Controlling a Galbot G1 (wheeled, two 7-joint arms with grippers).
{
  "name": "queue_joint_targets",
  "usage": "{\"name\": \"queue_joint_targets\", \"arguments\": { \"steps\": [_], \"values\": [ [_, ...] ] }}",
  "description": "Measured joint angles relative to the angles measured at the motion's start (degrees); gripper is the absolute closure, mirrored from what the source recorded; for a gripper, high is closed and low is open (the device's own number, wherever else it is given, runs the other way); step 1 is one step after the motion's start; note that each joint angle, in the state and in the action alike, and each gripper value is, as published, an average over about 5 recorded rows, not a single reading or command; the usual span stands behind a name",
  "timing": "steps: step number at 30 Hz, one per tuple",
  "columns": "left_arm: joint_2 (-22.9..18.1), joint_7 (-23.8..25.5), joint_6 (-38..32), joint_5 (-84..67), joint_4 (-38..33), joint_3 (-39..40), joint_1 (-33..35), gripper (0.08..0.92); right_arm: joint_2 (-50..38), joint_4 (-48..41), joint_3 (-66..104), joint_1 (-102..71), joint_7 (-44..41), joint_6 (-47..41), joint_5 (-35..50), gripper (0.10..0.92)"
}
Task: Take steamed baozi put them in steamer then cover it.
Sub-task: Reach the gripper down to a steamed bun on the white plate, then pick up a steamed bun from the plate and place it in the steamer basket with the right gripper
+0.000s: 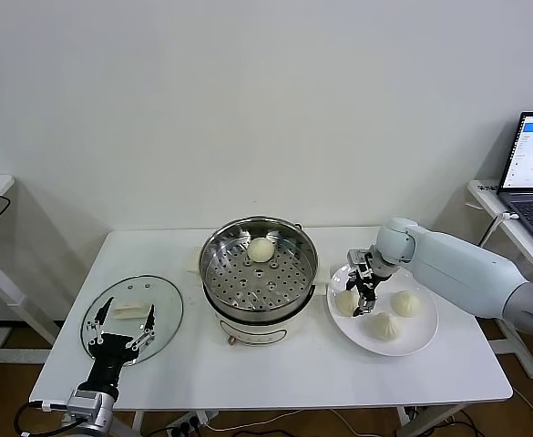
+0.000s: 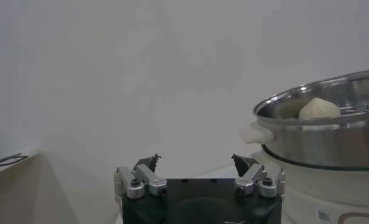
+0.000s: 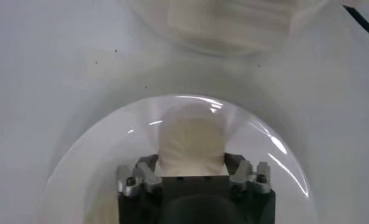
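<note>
The steamer (image 1: 258, 273) stands mid-table with one baozi (image 1: 262, 249) on its perforated tray; both also show in the left wrist view, the steamer (image 2: 330, 143) and the baozi (image 2: 318, 109). Three baozi lie on a white plate (image 1: 421, 339) at the right. My right gripper (image 1: 363, 293) is down on the plate, still mostly open around the leftmost baozi (image 1: 345, 302), which sits between the jaws in the right wrist view (image 3: 192, 146). My left gripper (image 1: 123, 319) is open and empty over the glass lid (image 1: 161, 305); its own view shows it (image 2: 196, 163) with nothing between the jaws.
The other two plate baozi (image 1: 405, 303) (image 1: 384, 326) lie close to my right gripper. A laptop (image 1: 532, 168) sits on a side table at far right. The steamer's white base (image 3: 227, 24) is just beyond the plate rim (image 3: 275, 143).
</note>
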Motion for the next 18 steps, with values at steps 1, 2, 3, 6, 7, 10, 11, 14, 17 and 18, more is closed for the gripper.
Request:
{"name": "queue_joint_targets", "arguments": {
  "steps": [1, 2, 3, 6, 7, 10, 11, 14, 17, 18],
  "values": [
    [-0.02, 0.0, 0.0, 0.0, 0.03, 0.0, -0.02, 0.177, -0.04, 0.04, 0.04, -0.02, -0.07, 0.0, -0.05, 0.349],
    [-0.04, 0.0, -0.01, 0.0, 0.06, 0.01, -0.03, 0.177, -0.09, 0.1, 0.08, -0.04, -0.14, 0.0, -0.09, 0.35],
    [-0.06, 0.0, -0.01, 0.0, 0.07, 0.02, -0.05, 0.177, -0.17, 0.19, 0.11, -0.04, -0.22, 0.0, -0.11, 0.352],
    [-0.1, -0.01, -0.01, 0.0, 0.07, 0.03, -0.05, 0.177, -0.59, 0.61, 0.19, 0.13, -0.53, -0.03, -0.02, 0.353],
    [-0.11, -0.01, -0.01, 0.0, 0.07, 0.03, -0.04, 0.177, -0.82, 0.82, 0.16, 0.29, -0.63, -0.08, 0.08, 0.353],
    [-0.1, -0.03, -0.01, 0.0, -0.03, -0.05, 0.01, 0.177, -1.84, 1.8, -0.26, 1.23, -0.95, -0.37, 0.74, 0.35],
    [-0.09, -0.03, -0.01, 0.0, -0.09, -0.08, 0.03, 0.177, -2.31, 2.26, -0.54, 1.74, -1.08, -0.5, 1.11, 0.349],
    [-0.05, -0.04, -0.01, 0.0, -0.36, -0.21, 0.15, 0.177, -4.18, 4.12, -1.89, 3.93, -1.51, -0.93, 2.73, 0.347],
    [0.04, -0.05, -0.01, 0.0, -0.65, -0.31, 0.3, 0.177, -6.57, 6.73, -4.38, 7.37, -2.04, -1.41, 5.04, 0.347],
    [0.08, -0.05, -0.01, 0.0, -0.75, -0.34, 0.35, 0.177, -7.4, 7.74, -5.46, 8.83, -2.23, -1.57, 5.9, 0.347]
  ]
}}
